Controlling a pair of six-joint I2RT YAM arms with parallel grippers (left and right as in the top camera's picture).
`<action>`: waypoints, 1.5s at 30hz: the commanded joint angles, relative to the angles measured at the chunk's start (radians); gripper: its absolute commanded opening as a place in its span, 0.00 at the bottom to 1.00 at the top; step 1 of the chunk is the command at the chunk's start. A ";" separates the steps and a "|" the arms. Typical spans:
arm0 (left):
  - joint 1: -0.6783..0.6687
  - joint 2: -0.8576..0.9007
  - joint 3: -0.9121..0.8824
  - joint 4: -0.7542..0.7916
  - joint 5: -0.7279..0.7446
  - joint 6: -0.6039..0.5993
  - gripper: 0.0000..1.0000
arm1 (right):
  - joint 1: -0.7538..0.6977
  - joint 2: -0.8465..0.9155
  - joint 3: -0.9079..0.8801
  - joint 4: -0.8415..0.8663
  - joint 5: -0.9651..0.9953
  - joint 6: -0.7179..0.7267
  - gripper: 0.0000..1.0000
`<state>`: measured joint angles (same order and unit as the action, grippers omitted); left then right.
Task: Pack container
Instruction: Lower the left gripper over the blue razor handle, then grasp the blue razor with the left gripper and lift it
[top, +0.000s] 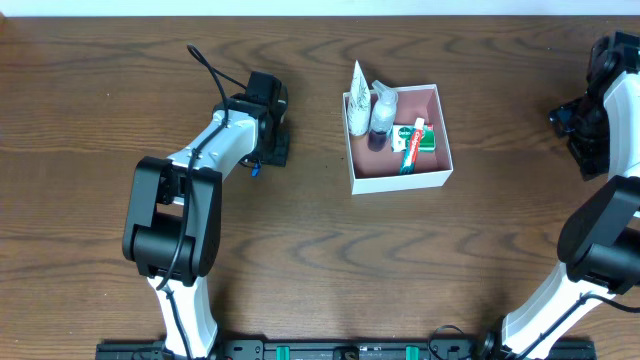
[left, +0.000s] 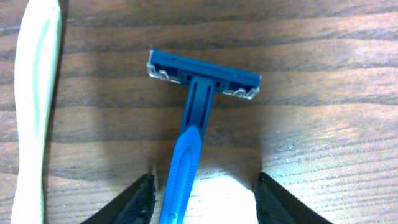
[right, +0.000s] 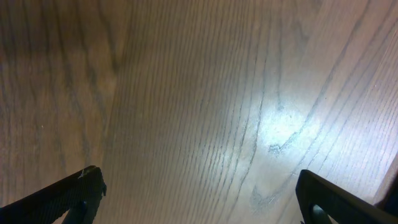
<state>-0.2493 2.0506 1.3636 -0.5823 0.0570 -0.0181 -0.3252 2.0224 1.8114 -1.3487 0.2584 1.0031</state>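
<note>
The container (top: 400, 182), a shallow white-walled box with a pink inside, sits right of the table's middle. It holds a white tube (top: 358, 100), a small clear bottle (top: 380, 115), a green-and-white packet (top: 427, 139) and a striped tube (top: 410, 152). A blue razor (left: 198, 93) lies flat on the wood, head pointing away from me. My left gripper (left: 205, 205) straddles its handle: the left finger is close to it, the right finger stands well apart. In the overhead view this left gripper (top: 268, 125) is left of the container. My right gripper (right: 205, 199) is open over bare wood.
A pale, long object (left: 31, 112) lies on the wood just left of the razor. In the overhead view the right gripper (top: 580, 125) hangs near the table's right edge, away from the container.
</note>
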 joint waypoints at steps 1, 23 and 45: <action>0.004 0.031 -0.018 -0.001 0.010 0.007 0.51 | -0.002 0.005 0.005 -0.002 0.014 0.013 0.99; 0.004 0.004 0.000 0.003 -0.005 0.006 0.08 | -0.002 0.005 0.005 -0.001 0.014 0.013 0.99; -0.124 -0.694 0.022 0.103 0.249 -0.137 0.08 | -0.003 0.005 0.005 -0.002 0.014 0.013 0.99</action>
<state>-0.3199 1.4406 1.3685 -0.5068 0.2405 -0.1081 -0.3252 2.0224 1.8114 -1.3491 0.2588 1.0031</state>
